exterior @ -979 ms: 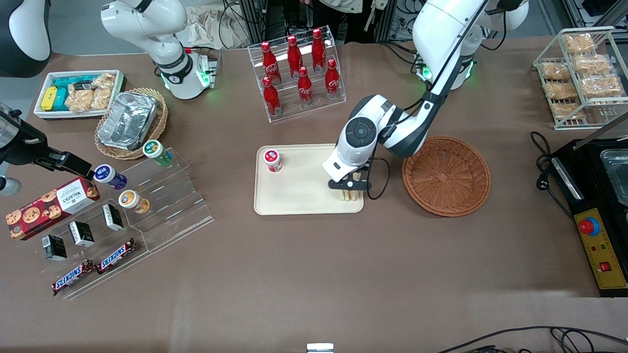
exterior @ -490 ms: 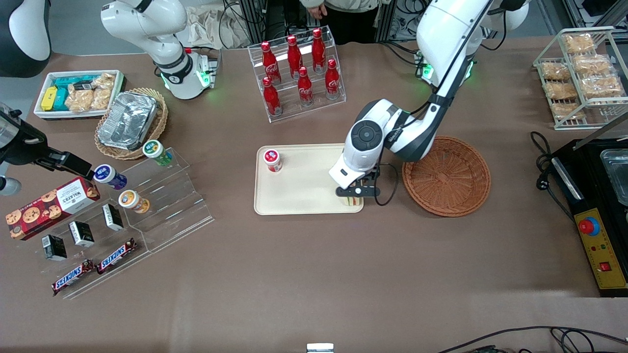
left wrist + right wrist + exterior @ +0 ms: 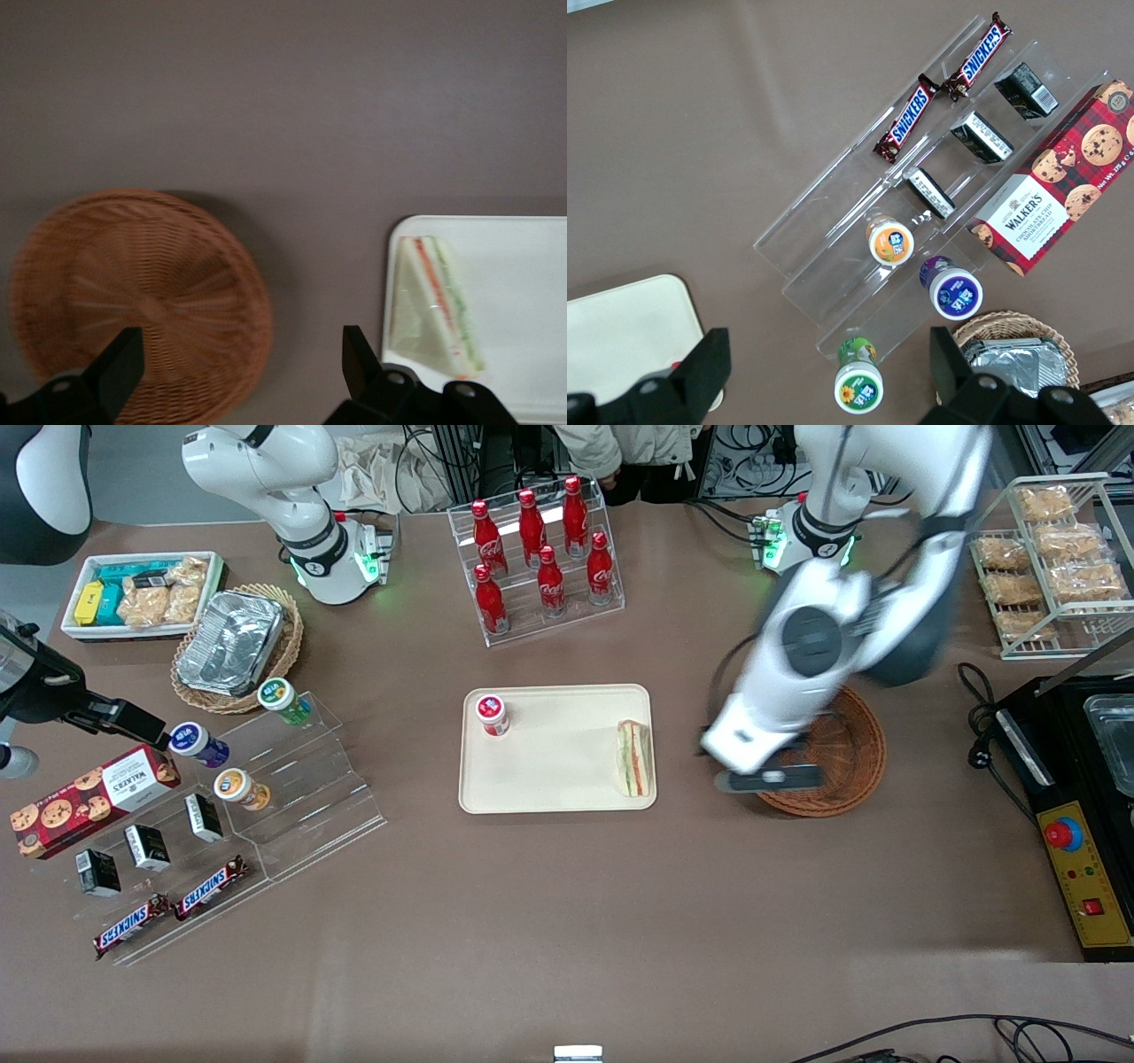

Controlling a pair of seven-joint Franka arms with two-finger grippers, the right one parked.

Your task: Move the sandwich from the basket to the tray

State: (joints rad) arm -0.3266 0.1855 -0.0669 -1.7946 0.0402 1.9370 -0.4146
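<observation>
The sandwich (image 3: 633, 758) (image 3: 436, 305), a white bread wedge with orange-red and green layers, lies on the beige tray (image 3: 549, 779) (image 3: 523, 266) at the tray's edge nearest the basket. The reddish-brown woven basket (image 3: 850, 757) (image 3: 133, 283) sits beside the tray and holds nothing I can see. My left gripper (image 3: 769, 780) (image 3: 239, 372) hangs open and empty above the basket's rim, on its tray side, clear of the sandwich.
A small red-capped jar (image 3: 492, 714) stands on the tray's corner toward the parked arm. A rack of red cola bottles (image 3: 536, 558) stands farther from the camera. A wire rack of pastries (image 3: 1045, 558) and a black control box (image 3: 1076, 859) lie at the working arm's end.
The gripper has let go of the sandwich, which now rests upright on its edge on the tray. The arm has risen and swung away from the tray to above the basket.
</observation>
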